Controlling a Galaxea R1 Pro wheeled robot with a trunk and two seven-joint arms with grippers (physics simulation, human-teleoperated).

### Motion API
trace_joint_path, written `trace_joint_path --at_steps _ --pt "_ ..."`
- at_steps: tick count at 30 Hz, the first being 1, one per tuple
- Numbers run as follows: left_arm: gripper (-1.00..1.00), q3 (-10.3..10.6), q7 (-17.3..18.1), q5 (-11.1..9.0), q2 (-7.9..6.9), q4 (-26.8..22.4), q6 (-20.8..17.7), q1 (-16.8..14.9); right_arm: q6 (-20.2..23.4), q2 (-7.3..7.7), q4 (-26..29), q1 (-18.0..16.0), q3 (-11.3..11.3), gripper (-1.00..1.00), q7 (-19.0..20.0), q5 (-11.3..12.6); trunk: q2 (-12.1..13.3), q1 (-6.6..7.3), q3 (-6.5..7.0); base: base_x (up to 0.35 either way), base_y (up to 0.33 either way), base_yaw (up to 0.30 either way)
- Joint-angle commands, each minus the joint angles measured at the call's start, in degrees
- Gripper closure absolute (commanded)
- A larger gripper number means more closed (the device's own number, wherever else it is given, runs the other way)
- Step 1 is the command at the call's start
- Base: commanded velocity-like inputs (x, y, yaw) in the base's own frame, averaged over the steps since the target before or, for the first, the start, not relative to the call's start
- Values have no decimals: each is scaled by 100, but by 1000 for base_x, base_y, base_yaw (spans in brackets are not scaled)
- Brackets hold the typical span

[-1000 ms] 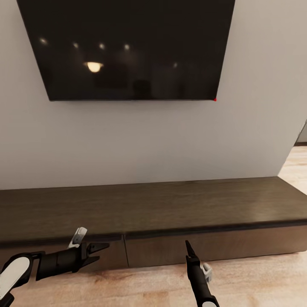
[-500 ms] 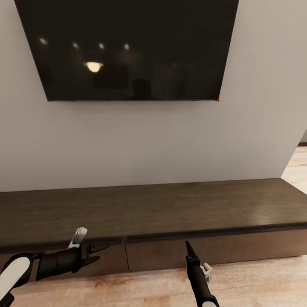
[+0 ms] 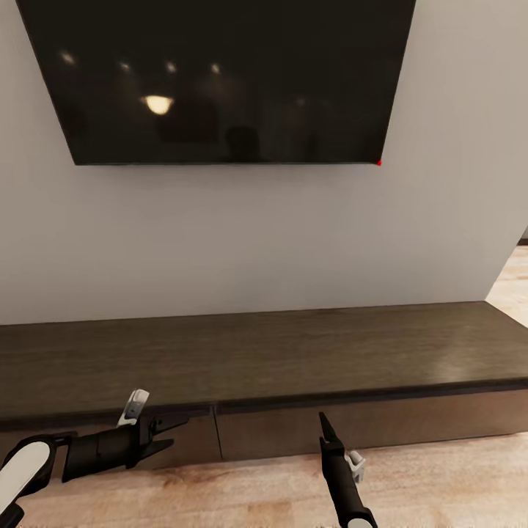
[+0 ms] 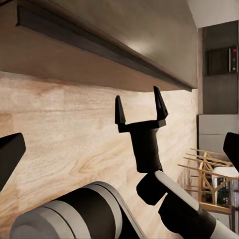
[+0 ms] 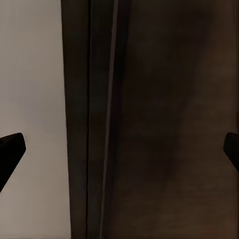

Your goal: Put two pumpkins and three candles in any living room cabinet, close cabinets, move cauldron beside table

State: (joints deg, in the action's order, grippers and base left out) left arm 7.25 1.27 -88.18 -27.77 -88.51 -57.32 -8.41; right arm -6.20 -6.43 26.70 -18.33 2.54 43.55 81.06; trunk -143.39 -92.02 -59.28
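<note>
Straight ahead in the head view, the cabinet (image 3: 293, 359) runs along the foot of a pale wall as a long, low dark-brown unit; its flat fronts sit flush, with a thin vertical seam between two of them just to the right of the left gripper. A large black television (image 3: 220, 77) hangs on the wall above it, its screen mirroring a few ceiling lights. Light wood plank floor (image 3: 440, 484) lies in front of the cabinet.

The left gripper (image 3: 170, 433) points sideways toward the middle of the picture, just in front of the cabinet's lower edge, its two black fingers spread and holding nothing. The right gripper (image 3: 323, 422) points up toward the cabinet front; seen from the left wrist camera, the same right gripper (image 4: 138, 105) has its two fingers parted and empty, hovering over the floor below the cabinet's overhanging top. The right wrist view faces the dark cabinet wood beside the pale wall at close range, with a fingertip (image 5: 10, 149) at each side edge, set wide apart.
</note>
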Motion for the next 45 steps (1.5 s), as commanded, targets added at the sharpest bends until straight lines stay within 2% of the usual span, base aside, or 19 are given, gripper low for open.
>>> trace_joint_path --at_steps 1,5,11,19,45 --pt "-100 5 13 -6 -4 0 -11 -3 -39 2 -1 -4 27 -100 35 28 -4 -1 -28 0 0 0" --pt "-100 5 13 -71 -7 0 -14 -3 -39 3 -5 -4 27 -100 261 32 -5 -4 -50 0 0 0" --pt "-100 26 13 -126 -9 -6 -16 3 -39 2 -3 -4 30 -100 379 27 -5 -4 -50 0 0 0" --pt "-100 230 13 -150 -3 -8 -16 6 -37 2 6 -4 35 -100 563 -3 -5 -4 -50 0 0 0" --pt "-100 260 13 -226 -9 0 -13 6 -39 6 -19 -4 27 -100 536 32 -5 -4 -50 68 0 0"
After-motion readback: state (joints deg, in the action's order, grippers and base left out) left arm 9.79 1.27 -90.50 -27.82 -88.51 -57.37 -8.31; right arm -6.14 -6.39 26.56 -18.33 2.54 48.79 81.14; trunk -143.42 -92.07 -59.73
